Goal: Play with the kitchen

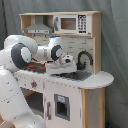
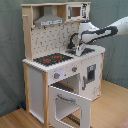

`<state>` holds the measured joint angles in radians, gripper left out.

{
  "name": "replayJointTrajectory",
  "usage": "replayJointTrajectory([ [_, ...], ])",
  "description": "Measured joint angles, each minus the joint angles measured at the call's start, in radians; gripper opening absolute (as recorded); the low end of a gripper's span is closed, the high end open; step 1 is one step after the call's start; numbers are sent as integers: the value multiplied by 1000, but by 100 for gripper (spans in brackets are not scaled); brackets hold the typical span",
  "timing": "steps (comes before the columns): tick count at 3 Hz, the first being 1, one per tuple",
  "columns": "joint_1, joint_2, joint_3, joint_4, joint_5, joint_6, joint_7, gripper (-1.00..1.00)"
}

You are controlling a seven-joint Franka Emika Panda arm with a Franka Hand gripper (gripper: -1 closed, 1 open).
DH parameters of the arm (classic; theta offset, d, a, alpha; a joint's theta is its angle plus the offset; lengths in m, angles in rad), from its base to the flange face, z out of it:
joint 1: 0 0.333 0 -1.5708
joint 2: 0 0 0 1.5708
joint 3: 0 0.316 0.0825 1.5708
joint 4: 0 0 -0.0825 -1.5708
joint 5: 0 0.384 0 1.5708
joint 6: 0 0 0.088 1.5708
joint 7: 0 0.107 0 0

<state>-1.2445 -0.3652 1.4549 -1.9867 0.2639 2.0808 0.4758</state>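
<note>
**woodbot:** So the tall white and pale-wood toy play kitchen (image 2: 60,75) stands on the wooden floor (image 2: 112,107) in front of a grey curtain (image 2: 10,50). The arm's gripper (image 2: 80,48) is down over the sink (image 1: 75,75), just beside the curved black faucet (image 2: 74,40). Can't tell if it's released or clenched on anything.

**pandafan:** How do you reckon it'll handle?

**woodbot:** My guess: stiff and rigid, too bulky to lift, so you only work the moving bits. The faucet or the knobs (image 2: 56,76) are the places to pinch; smooth painted wood, so probably a bit slippery. The white oven door (image 2: 67,102) hangs open in the second exterior view and looks light on its hinges.

**pandafan:** Count?

**woodbot:** One kitchen, one faucet, one sink, one black hob with red rings (image 2: 50,59), one grey hood (image 2: 49,21), one little microwave (image 1: 72,23), two knobs that I can make out.
</note>
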Motion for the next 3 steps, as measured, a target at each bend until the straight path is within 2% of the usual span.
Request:
replayJointTrajectory([
  [1,0,2,3,-1,0,0,0,-100],
  [3,3,6,-21,139,-24,-172,-33,-100],
])
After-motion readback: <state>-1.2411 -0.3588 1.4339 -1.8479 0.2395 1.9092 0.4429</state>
